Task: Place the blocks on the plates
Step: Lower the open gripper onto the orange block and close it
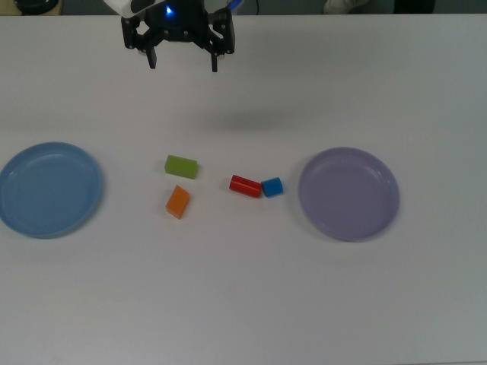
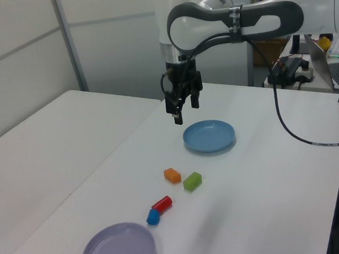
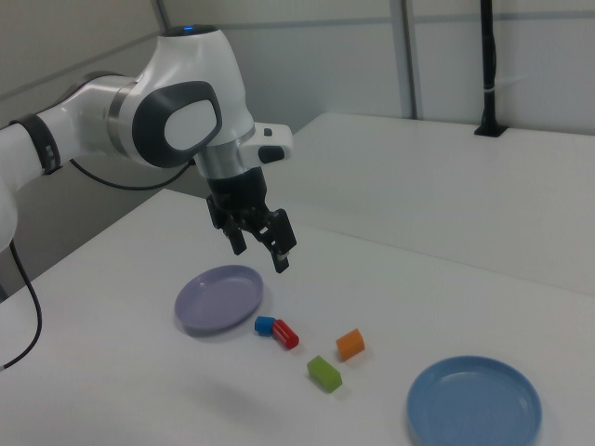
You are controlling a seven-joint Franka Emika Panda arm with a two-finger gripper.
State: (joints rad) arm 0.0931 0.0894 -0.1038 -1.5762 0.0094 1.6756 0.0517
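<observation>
Plates sit at opposite ends of the white table (image 1: 243, 304): the light blue plate (image 1: 49, 189) at the top view's left, the lavender plate (image 1: 348, 193) at the top view's right, both bare inside. All four blocks lie on the tabletop between them, none touching a dish.

Biggest thing over the table is the white and grey arm (image 2: 232, 21), reaching in from the left view's right with a black cable (image 2: 292, 127) hanging from it down to the table edge. Its gripper (image 1: 183, 62) hangs in the air above the far side of the table, well clear of every block, fingers spread wide and pointing down with nothing between them. In the top view its soft shadow falls on the bare table between it and the blocks.

Down among the blocks, the green block (image 1: 181, 166) and the orange block (image 1: 178, 201) make a pair close together but apart, nearer the blue plate, the orange one turned at an angle. The red cylinder (image 1: 245, 185) lies on its side, and the small blue block (image 1: 272, 187) is right against its end, just beside the lavender plate's rim.

Nothing stands between the gripper and the blocks. Behind the table, in the left view, a desk with a laptop (image 2: 319, 55) and other clutter stands at the far right, and a second white table (image 3: 446, 177) adjoins this one.
</observation>
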